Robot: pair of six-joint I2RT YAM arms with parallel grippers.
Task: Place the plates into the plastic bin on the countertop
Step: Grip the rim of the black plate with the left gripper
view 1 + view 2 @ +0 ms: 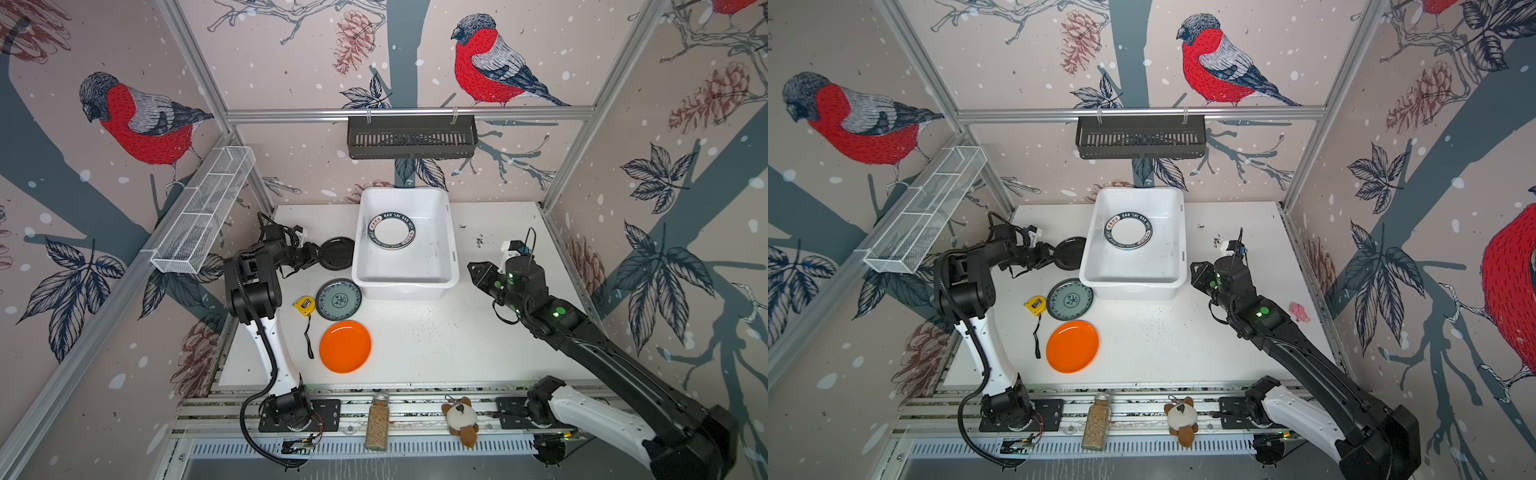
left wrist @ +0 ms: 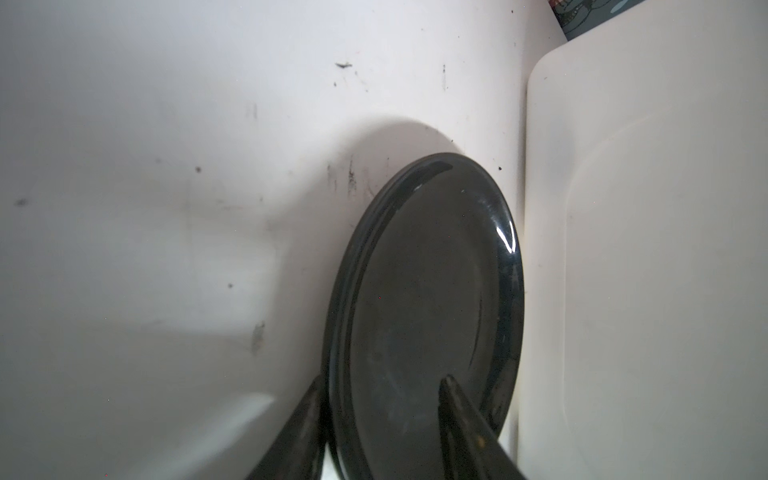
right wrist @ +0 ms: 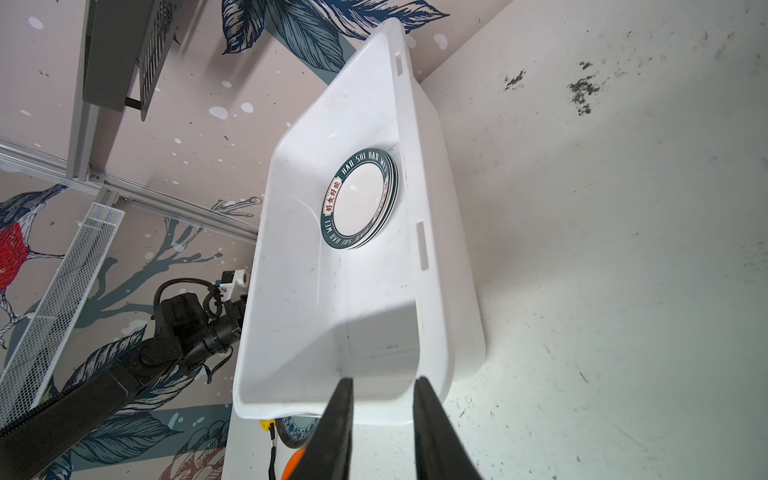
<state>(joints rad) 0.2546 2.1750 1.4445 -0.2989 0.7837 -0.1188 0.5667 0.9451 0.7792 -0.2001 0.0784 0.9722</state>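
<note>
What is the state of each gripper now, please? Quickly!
Left gripper: part open around the black plate's rim, not yet closed on it.
Right gripper: open a little, holding nothing.

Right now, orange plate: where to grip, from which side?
Orange plate: pinch the rim, one finger over the lip, one under; it lies flat, so only the upturned edge offers purchase. Probably come from the right or near side, over bare countertop; tape measure with its strap and teal plate crowd the others.

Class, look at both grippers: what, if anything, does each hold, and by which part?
The left gripper holds nothing yet; its open fingers straddle the small black plate's rim, one finger to each side. The right gripper holds nothing.
</note>
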